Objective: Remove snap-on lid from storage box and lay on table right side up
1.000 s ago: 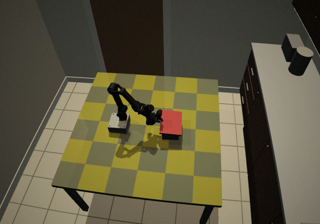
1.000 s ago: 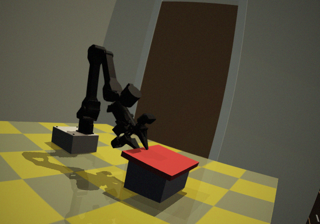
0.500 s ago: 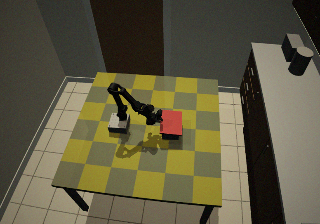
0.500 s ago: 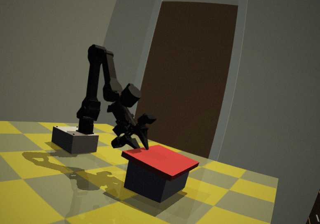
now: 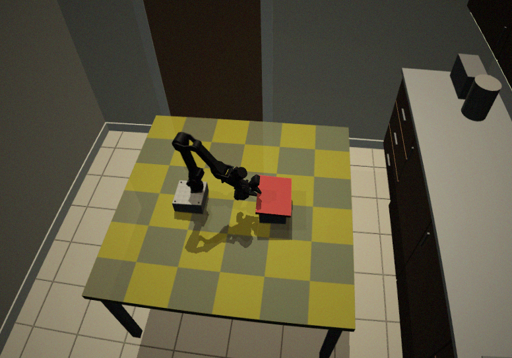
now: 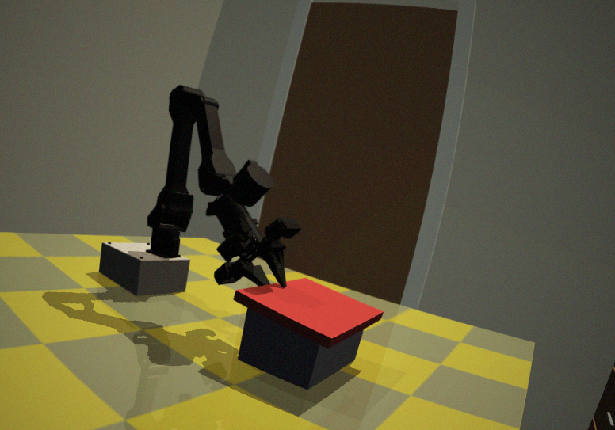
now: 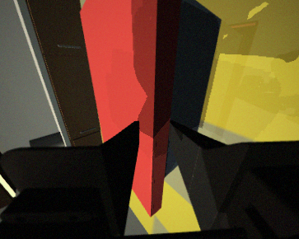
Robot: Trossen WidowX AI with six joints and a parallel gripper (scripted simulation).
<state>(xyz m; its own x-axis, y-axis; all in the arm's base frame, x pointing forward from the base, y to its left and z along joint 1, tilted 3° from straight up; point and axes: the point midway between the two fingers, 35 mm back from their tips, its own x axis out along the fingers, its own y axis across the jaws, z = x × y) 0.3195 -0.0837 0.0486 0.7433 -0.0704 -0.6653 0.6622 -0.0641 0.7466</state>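
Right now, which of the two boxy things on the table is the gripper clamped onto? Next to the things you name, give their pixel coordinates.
The dark blue storage box [image 5: 272, 218] [image 6: 280, 348] [image 7: 196, 66]: the gripper [image 5: 258, 193] [image 6: 275, 285] [image 7: 153, 125] grips its red lid [image 5: 274, 195] [image 6: 310, 306] [image 7: 114, 70]. The pale-topped block [image 5: 183, 193] [image 6: 119, 269] only bears the arm.

A yellow and grey-green checked counter [image 5: 243, 294] [image 6: 64, 390] is being lit dimly, shadows being cast across it. Pale floor tiles [image 5: 372, 255] are being overlooked by grey walls [image 5: 330, 57] [image 6: 536, 167]. A brown door [image 5: 206, 48] [image 6: 367, 132] is being framed in blue-grey. Dark cabinets [image 5: 417, 263] [image 7: 58, 62] are being topped in white, where a block [image 5: 460, 77] and a cylinder [image 5: 480, 100] are being held.
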